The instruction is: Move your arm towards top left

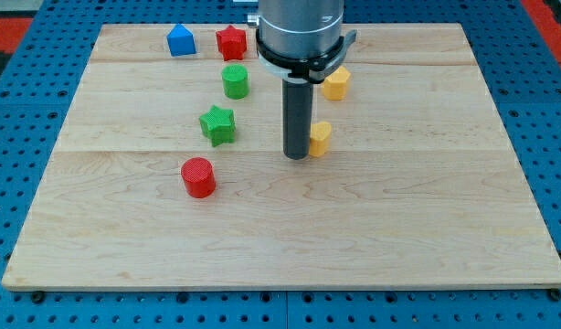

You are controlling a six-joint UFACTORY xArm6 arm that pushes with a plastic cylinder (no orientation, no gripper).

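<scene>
My tip [296, 156] rests on the wooden board [290, 228] near its middle, right next to the left side of a small yellow block [321, 137]. A second yellow block [336, 83] lies above it, partly behind the arm. A green star [217, 124] lies to the tip's left, a green cylinder [235, 81] above that, and a red cylinder [198, 176] to the lower left. A red star [230, 41] and a blue house-shaped block [180, 40] sit near the view's top left.
The board lies on a blue perforated table [15, 137]. The arm's grey body [299, 32] covers part of the board's top edge.
</scene>
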